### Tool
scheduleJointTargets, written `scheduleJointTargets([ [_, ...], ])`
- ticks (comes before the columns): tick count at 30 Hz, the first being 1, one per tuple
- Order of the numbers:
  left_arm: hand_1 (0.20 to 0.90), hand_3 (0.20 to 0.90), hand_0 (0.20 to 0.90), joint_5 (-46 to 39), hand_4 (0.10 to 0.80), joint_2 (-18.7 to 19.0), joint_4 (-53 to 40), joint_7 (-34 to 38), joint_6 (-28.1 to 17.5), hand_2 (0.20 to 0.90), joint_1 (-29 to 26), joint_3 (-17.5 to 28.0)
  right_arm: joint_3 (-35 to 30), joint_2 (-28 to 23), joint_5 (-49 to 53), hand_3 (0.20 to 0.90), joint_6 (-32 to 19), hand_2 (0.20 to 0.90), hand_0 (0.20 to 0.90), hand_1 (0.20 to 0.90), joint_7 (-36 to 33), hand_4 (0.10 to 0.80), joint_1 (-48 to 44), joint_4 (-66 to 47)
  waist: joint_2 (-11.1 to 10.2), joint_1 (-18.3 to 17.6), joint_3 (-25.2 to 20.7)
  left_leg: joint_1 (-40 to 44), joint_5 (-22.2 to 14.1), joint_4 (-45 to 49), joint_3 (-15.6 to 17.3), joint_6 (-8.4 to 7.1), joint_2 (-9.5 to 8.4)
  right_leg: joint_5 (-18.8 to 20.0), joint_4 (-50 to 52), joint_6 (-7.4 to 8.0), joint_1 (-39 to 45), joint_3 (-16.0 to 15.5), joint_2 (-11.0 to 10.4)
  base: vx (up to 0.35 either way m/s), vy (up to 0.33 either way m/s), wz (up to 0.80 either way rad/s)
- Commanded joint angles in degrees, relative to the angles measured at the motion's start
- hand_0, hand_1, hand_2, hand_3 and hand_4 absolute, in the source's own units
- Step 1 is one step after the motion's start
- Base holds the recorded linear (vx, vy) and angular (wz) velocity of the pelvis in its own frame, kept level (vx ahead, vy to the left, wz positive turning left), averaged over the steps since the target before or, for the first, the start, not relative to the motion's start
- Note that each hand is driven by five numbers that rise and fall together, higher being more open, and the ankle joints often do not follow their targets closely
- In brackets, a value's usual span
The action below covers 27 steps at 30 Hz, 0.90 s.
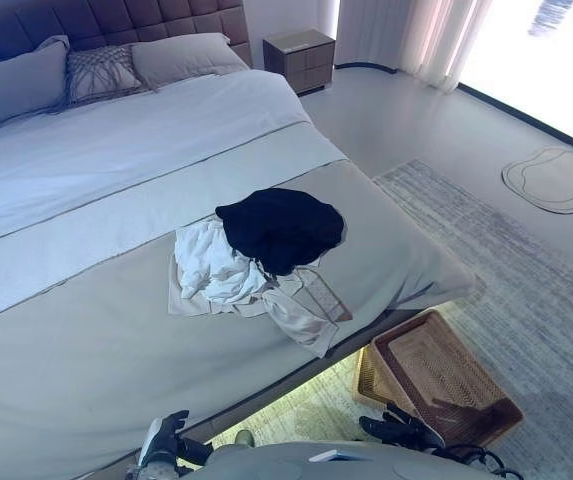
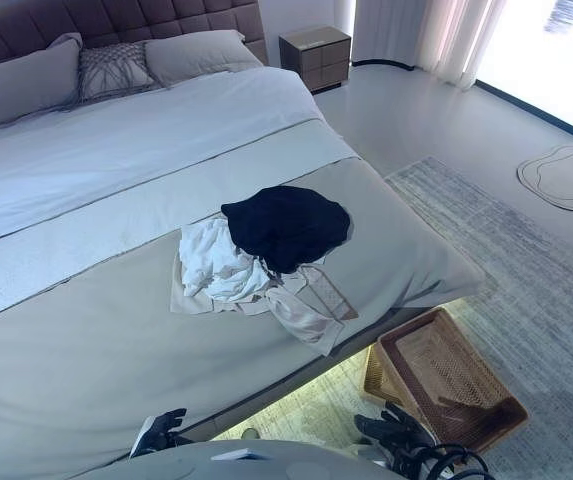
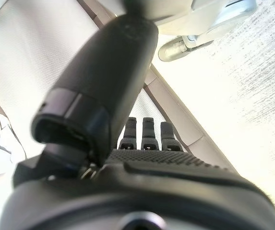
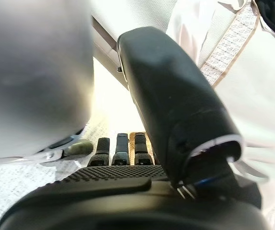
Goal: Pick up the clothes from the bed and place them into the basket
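A heap of clothes (image 1: 261, 258) lies untouched near the foot edge of the bed (image 1: 86, 330), toward its right-hand corner, as the robot stands at the bed's foot with the job not yet begun. A black garment (image 1: 281, 228) sits on top of a crumpled white garment (image 1: 211, 268), with a pale patterned piece (image 1: 311, 305) trailing toward the mattress edge. The wicker basket (image 1: 436, 375) waits on the rug (image 1: 526, 290) beside that corner of the bed, partly tucked under the overhang, and appears to hold no clothing.

The left hand (image 1: 164, 438) hangs low in front of the bed's foot edge, its fingers (image 3: 143, 133) straight and holding nothing. The right hand (image 1: 396, 428) hovers low beside the basket, fingers (image 4: 121, 149) likewise extended and empty. Neither hand touches the pile.

Everything is left to do: reaching up to the heap, gathering the garments, and carrying them down to the basket, probably in more than one trip. Pillows (image 1: 86, 70) and a nightstand (image 1: 299, 58) stand at the far end.
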Motion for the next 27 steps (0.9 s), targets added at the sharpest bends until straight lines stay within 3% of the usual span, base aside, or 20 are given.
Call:
scheduleJointTargets([
  [1,0.900,0.900,0.900,-1.2,0.800,-0.5,0.4,-1.3,-2.2,0.900,-2.9,-1.7,0.3,0.0,-0.2,0.900,-4.4,0.900,0.900,0.900,-0.9,0.800,-3.9,-0.5,0.0,0.4,1.5,1.1,-5.5,0.9,1.5,2.58,-2.59,-2.5,4.0,0.13,-2.1,-0.5,0.9,0.000,0.000,0.00],
  [4,0.900,0.900,0.900,-2.3,0.800,-0.5,0.6,-0.8,-3.4,0.900,-2.9,-1.6,0.1,-0.1,0.0,0.900,-4.4,0.900,0.900,0.900,-0.9,0.800,-3.9,-0.5,0.1,0.2,1.5,1.1,-5.4,0.7,1.6,2.54,-2.55,-2.4,3.7,0.10,-2.1,-0.4,0.9,0.000,0.000,0.00],
  [12,0.900,0.900,0.900,-5.1,0.800,-1.0,1.1,-9.7,-2.2,0.900,-2.5,-1.0,0.1,0.1,-1.2,0.900,-2.7,0.900,0.900,0.900,1.7,0.800,-3.6,-0.1,0.1,0.3,1.2,1.2,-5.4,0.6,1.7,2.37,-2.44,-2.4,3.4,0.17,-1.8,-0.7,0.9,0.000,0.000,0.00],
  [20,0.900,0.900,0.900,-2.4,0.800,-0.4,0.3,-4.9,-2.7,0.900,-3.1,-1.0,1.3,-0.4,-4.6,0.900,-4.0,0.900,0.900,0.900,3.0,0.800,-4.3,-0.8,-0.2,1.0,1.5,1.2,-5.3,0.7,1.3,2.34,-2.42,-2.3,3.4,0.14,-1.5,-1.1,0.9,0.000,0.000,0.00],
  [24,0.900,0.900,0.900,-0.7,0.800,0.7,-0.5,-9.9,-0.8,0.900,-3.0,-2.2,2.9,-1.7,2.3,0.900,-4.3,0.900,0.900,0.900,7.1,0.800,-5.8,-5.8,-1.0,1.5,1.5,1.0,-5.2,0.8,1.0,2.26,-2.29,-2.2,3.4,0.13,-1.4,-1.2,1.0,0.004,-0.047,0.03],
  [27,0.900,0.900,0.900,-1.7,0.800,1.4,-2.0,-11.2,-0.7,0.900,-2.8,-2.6,2.9,-2.8,4.6,0.900,-5.0,0.900,0.900,0.900,6.4,0.800,-6.7,-12.2,-1.3,1.7,1.4,1.1,-5.2,0.7,1.1,2.24,-2.15,-2.2,3.3,0.09,-1.3,-1.3,1.0,0.003,-0.012,0.01],
])
